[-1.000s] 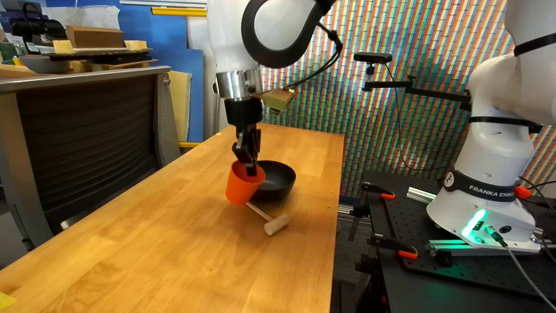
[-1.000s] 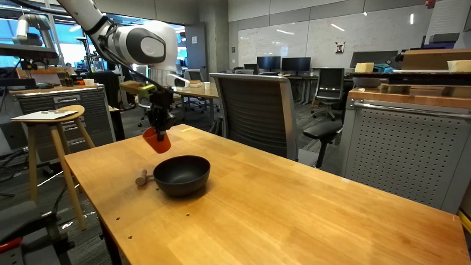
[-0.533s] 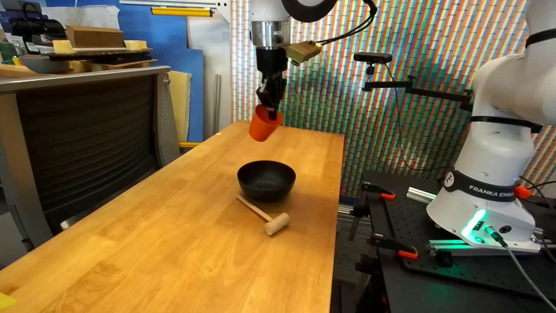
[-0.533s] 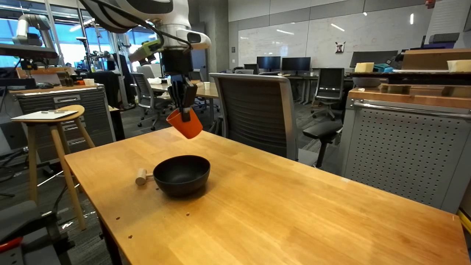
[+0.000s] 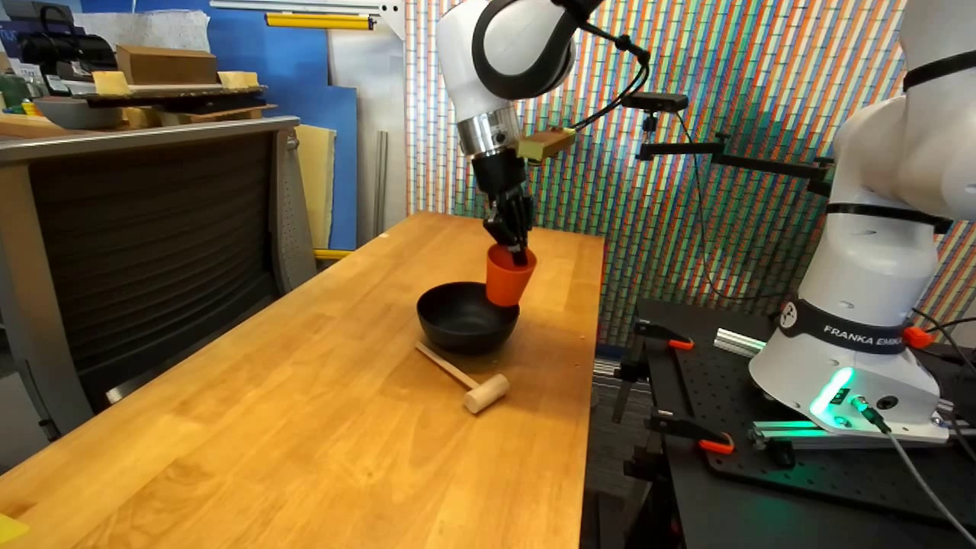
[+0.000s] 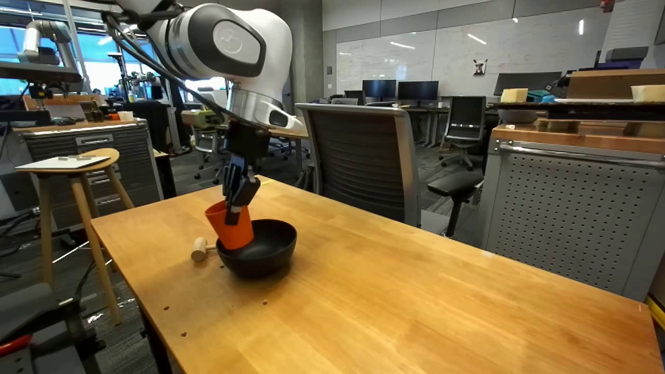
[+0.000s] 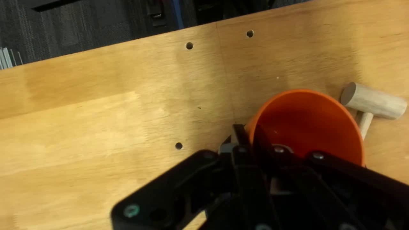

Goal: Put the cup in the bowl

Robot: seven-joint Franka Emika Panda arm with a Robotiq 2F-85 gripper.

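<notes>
The end effector (image 7: 250,136) extends from the bottom edge of the wrist view, its fingers (image 7: 241,136) pinching the left wall of an orange cup (image 7: 306,121), one outside and one inside. The cup's mouth faces the camera, its inside showing. Just to the right, a wooden mallet (image 7: 374,100) lies on the bench (image 7: 105,134), its handle partly hidden by the cup. Three holes (image 7: 189,45) dot the bench, and past its edge is dark floor (image 7: 73,28). How deep the inner finger reaches is hard to tell in the shadow.
</notes>
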